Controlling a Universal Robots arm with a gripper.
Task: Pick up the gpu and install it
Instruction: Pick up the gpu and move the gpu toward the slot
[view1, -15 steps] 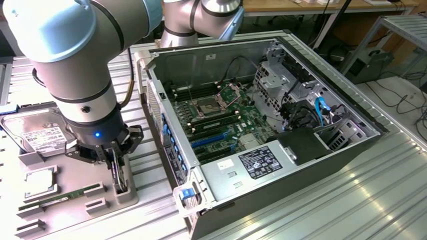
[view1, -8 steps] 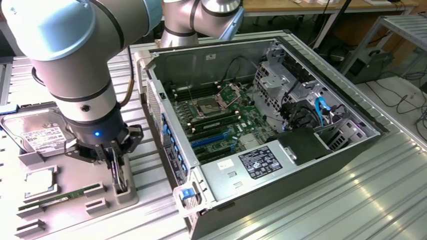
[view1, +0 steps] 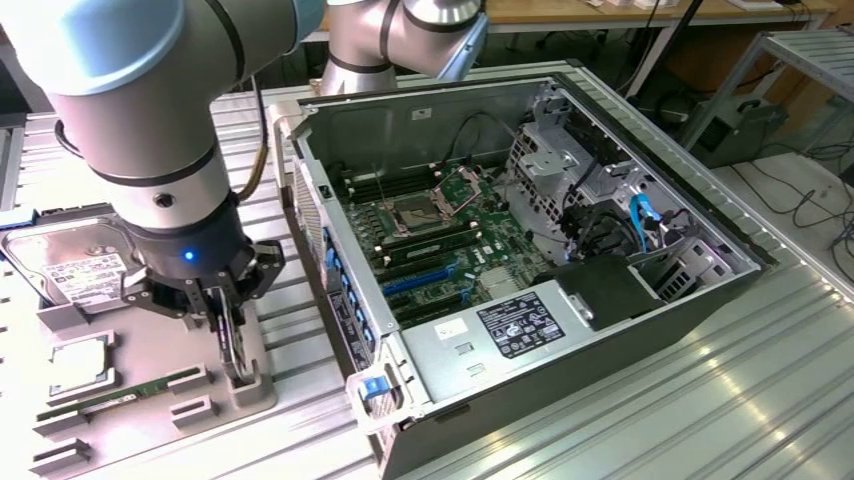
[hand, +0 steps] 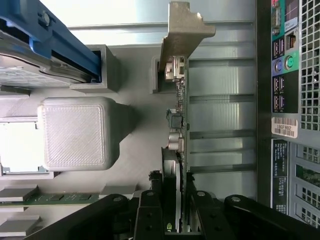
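Between the fingers (hand: 151, 202) of the gripper (hand: 175, 200) the gpu (hand: 180, 117) stands on its long edge, and the jaws are drawn partway in and closed on its two flat faces, one finger on each side, so the thin card is pinched across its thickness and not by its ends. It sits low in a slotted post of the grey holder tray (view1: 147, 335), not yet lifted, as far as I can judge; standing upright there gives the fingers both faces to grasp from above. At the card's far end its silvery bracket (hand: 182, 30) rises clear of the grip. Just beside it on the tray, in the exterior view, lie the green RAM stick (view1: 120, 397) and a square processor (view1: 80, 365), with the hard drive (view1: 74, 265) in its own cradle further back, each part kept apart so one can be taken without disturbing another. Beyond the tray, on the exterior view's right, the computer case (view1: 601, 400) lies on its side with the panel off, its motherboard (view1: 441, 235) and blue expansion slots (view1: 416, 282) facing up where a card could go
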